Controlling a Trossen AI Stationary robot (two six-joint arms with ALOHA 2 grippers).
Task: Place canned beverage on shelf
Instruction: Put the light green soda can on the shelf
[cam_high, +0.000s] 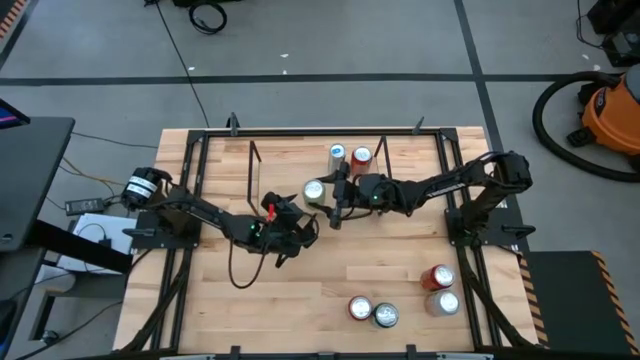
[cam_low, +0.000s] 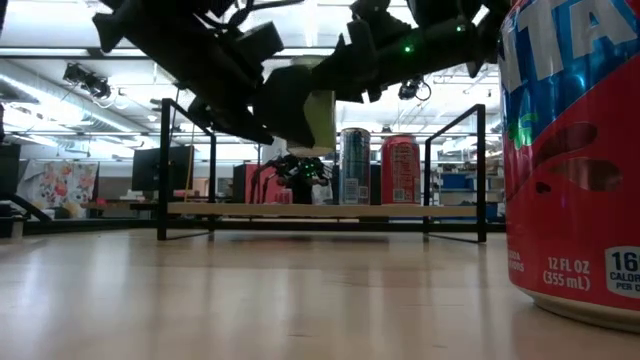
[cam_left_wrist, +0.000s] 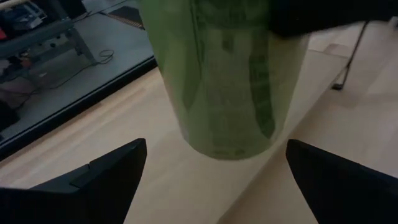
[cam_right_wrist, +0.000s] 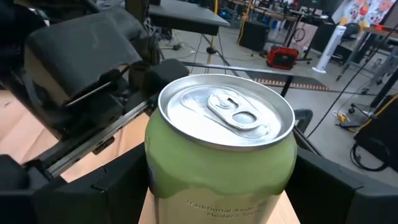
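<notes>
- Right gripper (cam_high: 327, 200) clamped on green aluminium can (cam_high: 315, 192), held above wood-decked black-rod shelf (cam_high: 300, 160).
- Left gripper (cam_high: 300, 222) beside that can, fingers spread wide, empty.

Green can (cam_right_wrist: 221, 155), silver top

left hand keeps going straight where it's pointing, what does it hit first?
Most likely the green can, held off the table by the right hand. It sits dead ahead between the left hand's open fingers; depth is unclear.
</notes>
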